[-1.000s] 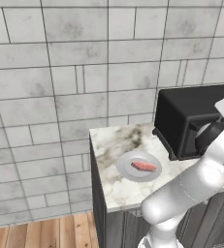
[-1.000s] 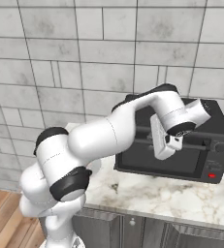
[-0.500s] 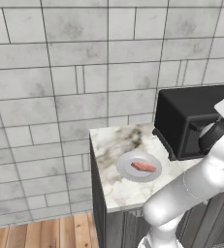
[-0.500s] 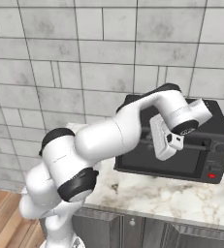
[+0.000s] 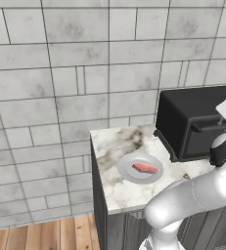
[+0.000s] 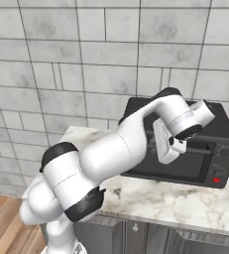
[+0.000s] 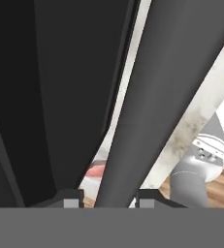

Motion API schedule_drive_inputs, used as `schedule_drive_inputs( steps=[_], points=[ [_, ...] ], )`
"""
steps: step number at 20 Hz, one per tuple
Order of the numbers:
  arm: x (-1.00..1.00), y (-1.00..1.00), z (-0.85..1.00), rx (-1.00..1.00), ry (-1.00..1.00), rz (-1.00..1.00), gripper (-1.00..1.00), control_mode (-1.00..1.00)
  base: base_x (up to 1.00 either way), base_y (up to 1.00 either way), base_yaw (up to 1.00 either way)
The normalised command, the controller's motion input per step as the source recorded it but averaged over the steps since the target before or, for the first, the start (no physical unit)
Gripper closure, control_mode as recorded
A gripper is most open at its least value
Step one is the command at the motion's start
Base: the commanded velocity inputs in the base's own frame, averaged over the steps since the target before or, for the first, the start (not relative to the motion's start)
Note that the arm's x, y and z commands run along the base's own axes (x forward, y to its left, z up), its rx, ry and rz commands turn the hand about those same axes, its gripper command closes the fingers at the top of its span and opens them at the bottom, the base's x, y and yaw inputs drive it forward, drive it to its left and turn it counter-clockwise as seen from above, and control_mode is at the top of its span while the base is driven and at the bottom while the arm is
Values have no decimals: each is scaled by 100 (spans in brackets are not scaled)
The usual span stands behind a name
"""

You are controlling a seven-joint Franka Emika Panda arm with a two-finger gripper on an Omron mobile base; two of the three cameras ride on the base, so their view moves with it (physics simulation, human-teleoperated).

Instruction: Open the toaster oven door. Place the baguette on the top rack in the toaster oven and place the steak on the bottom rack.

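Step in hand: opening the toaster oven door (image 6: 178,163). Gripper (image 7: 106,198) pinches the door's bar handle (image 7: 157,92), the bar running up between the fingertips. The toaster oven (image 5: 192,117) stands directly ahead. The steak (image 5: 145,168) lies on a plate (image 5: 126,163) well below and aside. Next move, likely: pull handle outward and down.
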Motion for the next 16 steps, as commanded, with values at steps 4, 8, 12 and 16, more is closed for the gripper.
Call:
schedule_drive_inputs(
  steps=[4, 8, 12, 16],
  points=[
    [-42, 41, -94, -16, 0, -13, 100, -100, 0, 0, 0],
    [-45, 42, -94, -14, 0, -14, 100, -100, 0, 0, 0],
    [-45, 40, -94, -12, -2, -15, 100, -100, 0, 0, 0],
    [-55, 22, -81, -8, -3, -13, 100, -100, 0, 0, 0]
  ],
)
